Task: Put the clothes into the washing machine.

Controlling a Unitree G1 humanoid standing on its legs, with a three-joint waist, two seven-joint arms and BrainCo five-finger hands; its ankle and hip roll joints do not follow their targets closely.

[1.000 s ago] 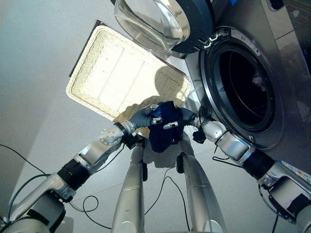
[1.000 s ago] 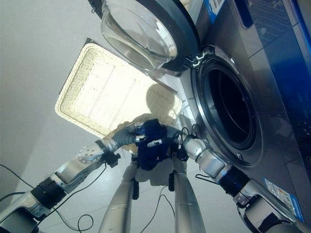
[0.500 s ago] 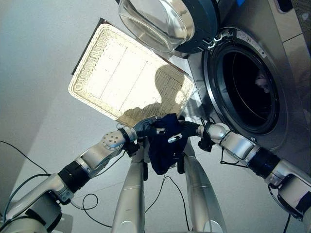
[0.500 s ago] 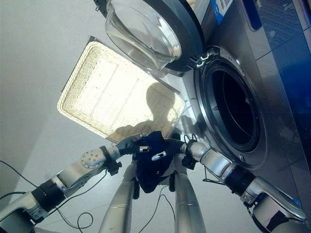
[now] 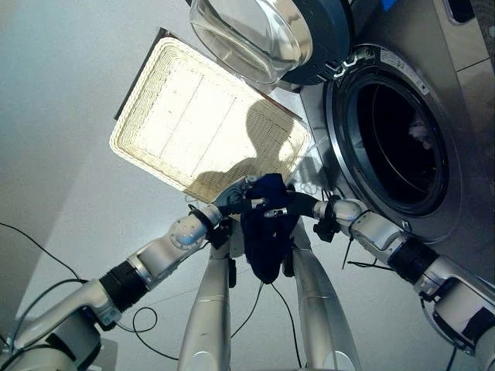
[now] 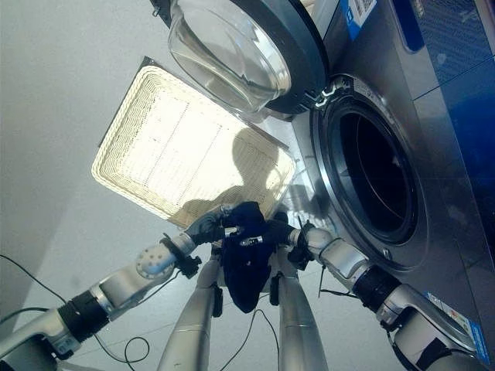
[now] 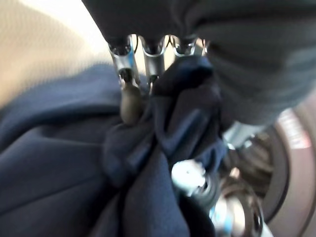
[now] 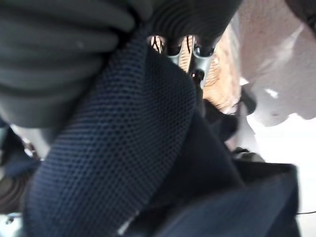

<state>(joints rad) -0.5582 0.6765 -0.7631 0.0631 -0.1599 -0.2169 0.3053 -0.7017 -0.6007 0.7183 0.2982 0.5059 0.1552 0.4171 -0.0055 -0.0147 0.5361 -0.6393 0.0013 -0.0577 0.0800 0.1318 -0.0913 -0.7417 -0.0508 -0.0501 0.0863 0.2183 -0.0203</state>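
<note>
Nearest, the dark blue garment (image 5: 265, 232) hung between both hands, lifted clear of the floor, probably for carrying to the drum. The left hand (image 5: 232, 202) and right hand (image 5: 298, 205) each had fingers (image 7: 129, 101) curled into the cloth (bunched tight). Beyond lay the wicker basket (image 5: 155, 116), then the washing machine (image 5: 402, 147) with its door (image 5: 271, 35) open.

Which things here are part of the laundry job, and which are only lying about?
Job: dark blue garment, held by left hand and right hand; washing machine with open door; wicker basket; light item in the drum.
Lying about: cables on the floor.
</note>
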